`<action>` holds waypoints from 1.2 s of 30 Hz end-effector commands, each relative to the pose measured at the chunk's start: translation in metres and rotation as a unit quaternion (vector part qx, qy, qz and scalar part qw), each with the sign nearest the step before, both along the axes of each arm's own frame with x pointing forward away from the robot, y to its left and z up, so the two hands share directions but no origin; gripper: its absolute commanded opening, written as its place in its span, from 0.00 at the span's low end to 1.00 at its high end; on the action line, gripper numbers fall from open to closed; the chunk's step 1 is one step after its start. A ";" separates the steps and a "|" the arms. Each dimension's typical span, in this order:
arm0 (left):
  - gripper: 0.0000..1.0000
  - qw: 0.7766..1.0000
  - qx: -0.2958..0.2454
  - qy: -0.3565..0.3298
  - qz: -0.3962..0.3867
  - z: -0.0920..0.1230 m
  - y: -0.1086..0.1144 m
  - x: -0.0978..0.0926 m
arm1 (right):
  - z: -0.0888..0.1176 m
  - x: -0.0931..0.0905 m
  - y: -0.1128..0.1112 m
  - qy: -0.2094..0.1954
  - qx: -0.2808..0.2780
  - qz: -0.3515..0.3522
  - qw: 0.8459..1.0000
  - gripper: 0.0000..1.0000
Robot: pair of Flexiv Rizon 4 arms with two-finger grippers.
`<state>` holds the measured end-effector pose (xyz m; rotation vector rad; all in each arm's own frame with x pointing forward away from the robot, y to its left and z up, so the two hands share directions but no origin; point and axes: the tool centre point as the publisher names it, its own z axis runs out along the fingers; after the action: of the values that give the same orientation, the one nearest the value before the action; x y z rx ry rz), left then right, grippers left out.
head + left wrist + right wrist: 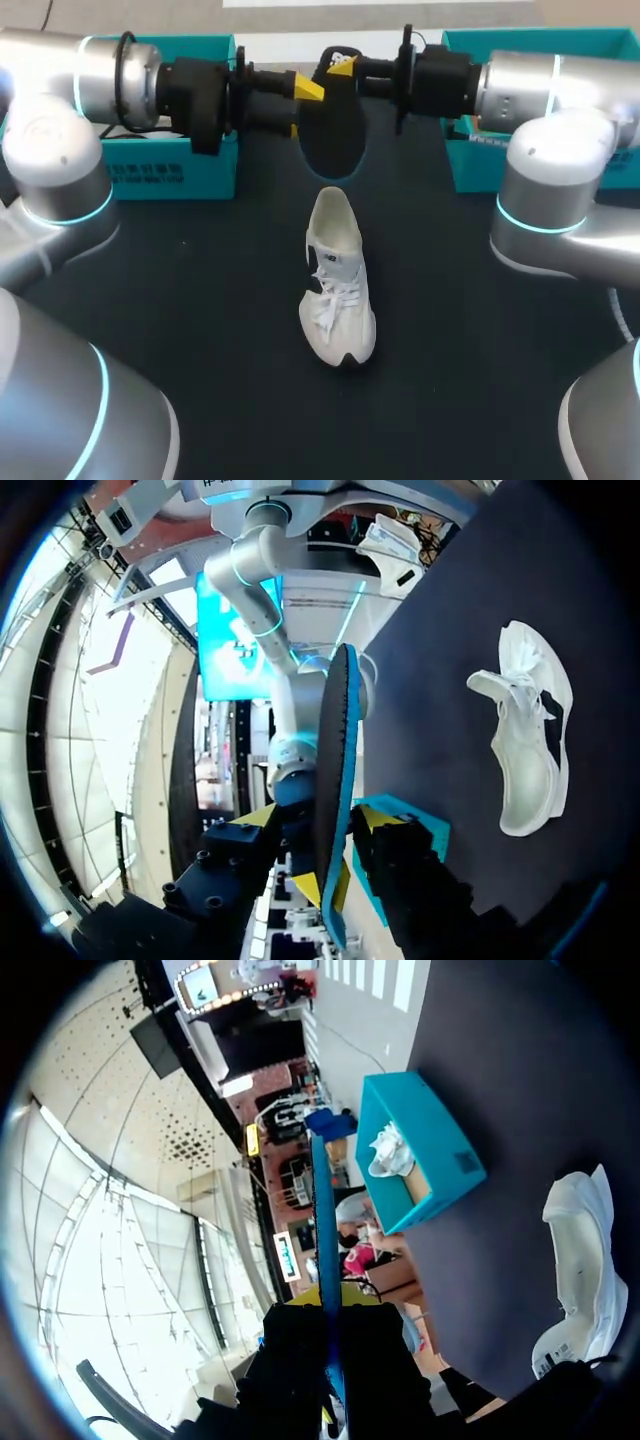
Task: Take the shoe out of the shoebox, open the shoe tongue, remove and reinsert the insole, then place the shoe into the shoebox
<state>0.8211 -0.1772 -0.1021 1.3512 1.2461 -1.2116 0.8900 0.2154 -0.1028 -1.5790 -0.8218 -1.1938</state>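
Note:
A black insole (335,135) with a blue underside is held about flat above the far middle of the table, between my two arms. My right gripper (342,68) is shut on its far end; in the right wrist view the blue edge of the insole (325,1240) rises from between the closed fingers of that gripper (330,1330). My left gripper (300,105) stands open astride the insole's left edge, and the left wrist view shows the insole (338,740) between its fingers with a gap at one side. The white shoe (337,290) lies on the table in front, laces up.
A teal box (170,160) stands at the far left under my left arm, with white paper in it (390,1150). A second teal box (475,160) stands at the far right. The dark table (200,300) stretches to both sides of the shoe.

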 end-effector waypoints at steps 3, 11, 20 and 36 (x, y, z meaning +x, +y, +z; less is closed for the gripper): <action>0.40 1.000 -0.006 0.001 0.000 -0.003 -0.007 0.000 | 0.001 0.007 0.018 0.000 -0.002 -0.001 1.000 0.00; 0.00 1.000 -0.009 0.004 0.011 -0.005 -0.011 0.000 | 0.000 -0.001 0.020 -0.009 0.006 -0.009 1.000 0.00; 0.00 1.000 -0.015 0.011 0.010 0.001 0.003 -0.003 | 0.006 -0.020 0.011 -0.113 -0.014 0.044 0.993 1.00; 0.00 1.000 -0.026 0.011 0.005 0.015 0.040 -0.016 | 0.012 -0.079 -0.052 -0.197 -0.045 0.100 0.974 1.00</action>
<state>0.8107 -0.1426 -0.0888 1.2981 1.2335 -1.2484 0.8251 0.1911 -0.0950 -1.2971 -1.2778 -1.3456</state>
